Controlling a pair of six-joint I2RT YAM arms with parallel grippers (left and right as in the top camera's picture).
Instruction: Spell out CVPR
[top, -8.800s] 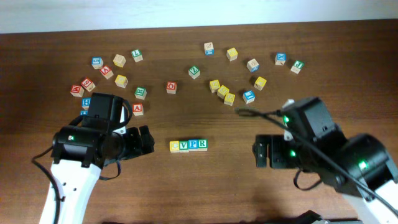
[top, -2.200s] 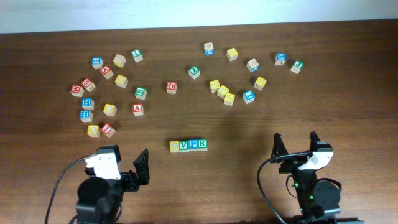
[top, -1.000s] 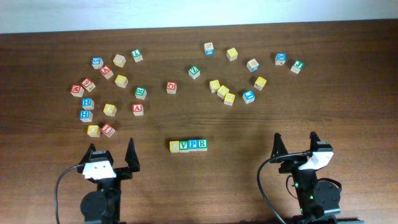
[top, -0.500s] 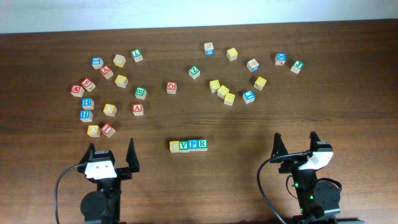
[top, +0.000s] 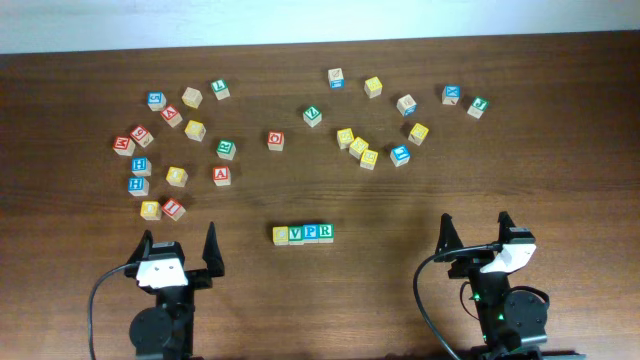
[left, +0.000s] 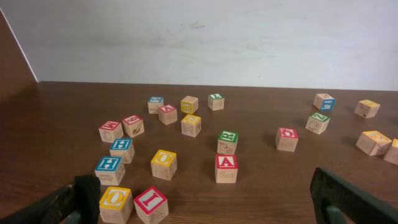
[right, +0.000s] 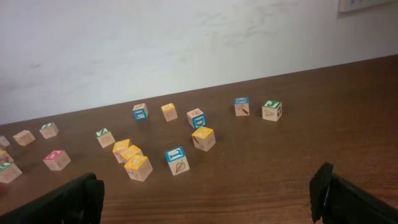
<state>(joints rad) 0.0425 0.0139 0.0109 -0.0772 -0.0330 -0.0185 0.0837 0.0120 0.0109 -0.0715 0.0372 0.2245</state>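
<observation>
A row of letter blocks (top: 303, 233) lies at the table's front middle: a yellow block, then V, P and R, touching side by side. My left gripper (top: 178, 247) is open and empty at the front left, well left of the row. My right gripper (top: 474, 231) is open and empty at the front right. In the left wrist view the open fingers (left: 205, 199) frame loose blocks such as the red A (left: 226, 168). In the right wrist view the open fingers (right: 205, 196) frame a blue block (right: 177, 159). The row shows in neither wrist view.
Loose letter blocks lie scattered across the back: a cluster at the left (top: 176, 130), several in the middle (top: 362, 148), and a few at the back right (top: 462, 98). A yellow O (left: 115, 202) and a red I (left: 150, 203) sit close to my left fingers.
Since 8.8 s ago both arms have drawn back from the middle to the front edge. In the last second nothing has moved.
</observation>
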